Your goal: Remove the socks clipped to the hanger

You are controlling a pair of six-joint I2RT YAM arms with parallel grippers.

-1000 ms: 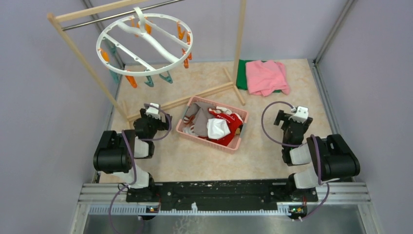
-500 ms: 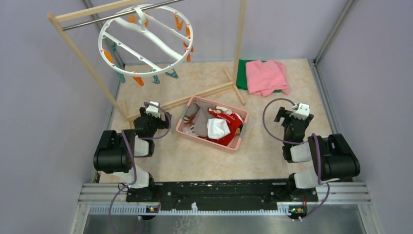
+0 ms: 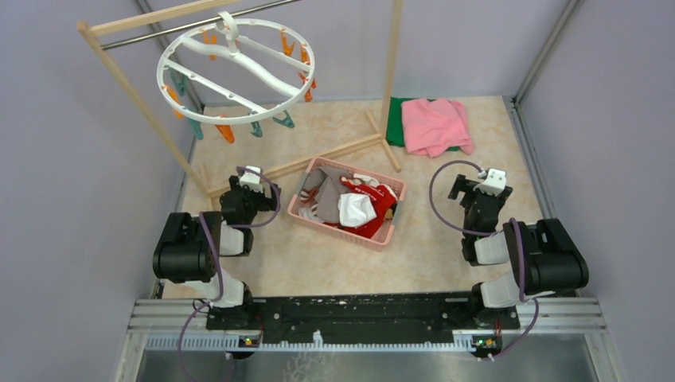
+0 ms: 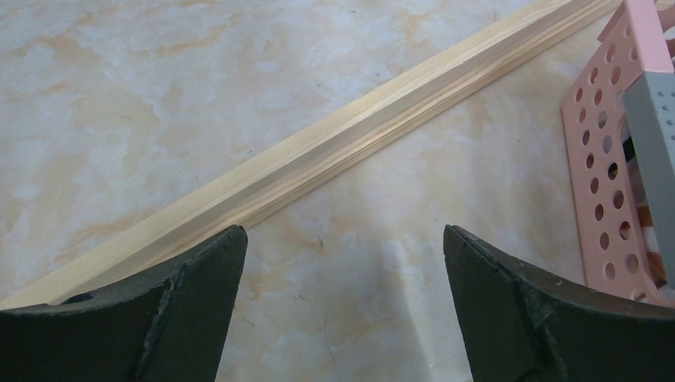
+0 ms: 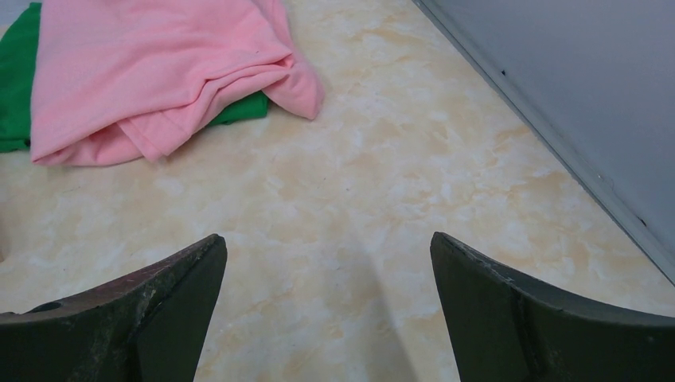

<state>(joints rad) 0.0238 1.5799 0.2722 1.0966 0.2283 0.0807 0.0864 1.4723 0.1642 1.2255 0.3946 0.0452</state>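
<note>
White plastic oval ring hanger hangs on the wooden rack, back left. Left gripper sits low over the counter, jaws spread, empty. Red, white and grey socks lie in the pink perforated basket, centre. Right gripper is near the pink cloth, jaws spread, empty.

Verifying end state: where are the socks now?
Top view: the socks lie piled in the pink basket mid-table; none hangs from the hanger.
</note>
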